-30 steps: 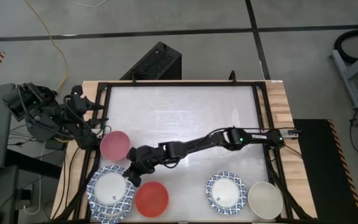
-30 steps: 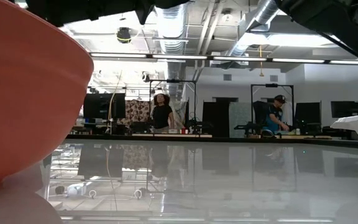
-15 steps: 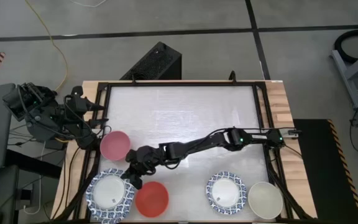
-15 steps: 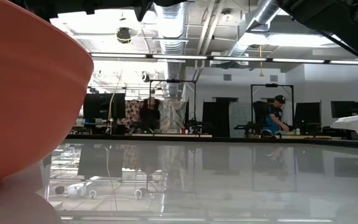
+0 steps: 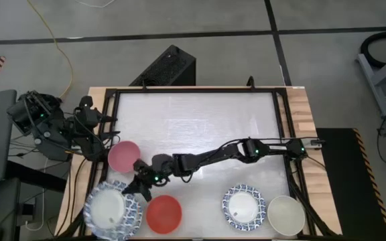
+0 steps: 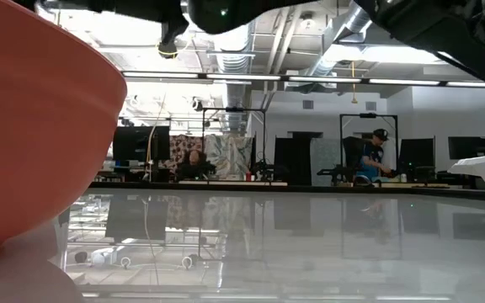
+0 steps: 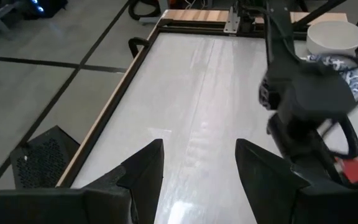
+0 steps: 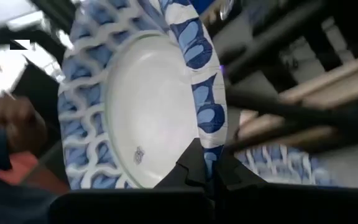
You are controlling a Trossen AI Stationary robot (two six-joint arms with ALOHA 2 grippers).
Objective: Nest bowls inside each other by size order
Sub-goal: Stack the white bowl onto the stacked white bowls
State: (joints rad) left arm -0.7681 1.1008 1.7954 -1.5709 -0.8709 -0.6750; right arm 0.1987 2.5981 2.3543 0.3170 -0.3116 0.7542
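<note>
The right tool (image 5: pixel 138 188) is clamped on the rim of a large blue-and-white bowl (image 5: pixel 112 210) at the near left corner of the worktop (image 5: pixel 200 127), and the right wrist view shows that rim pinched between the fingers with the bowl tipped up on edge. Another blue-patterned rim peeks out beneath it, so a second one seems to sit there. Just beside it lies the red bowl (image 5: pixel 163 214), and the small pink bowl (image 5: pixel 123 155) sits a little farther back. Over on the right, a smaller blue-and-white bowl (image 5: pixel 244 205) and the cream-white bowl (image 5: pixel 286 215) rest side by side. The left tool (image 7: pixel 197 165) waits at the left edge, fingers spread and empty. By my reckoning it's early: most bowls lie single, nesting largely ahead.
</note>
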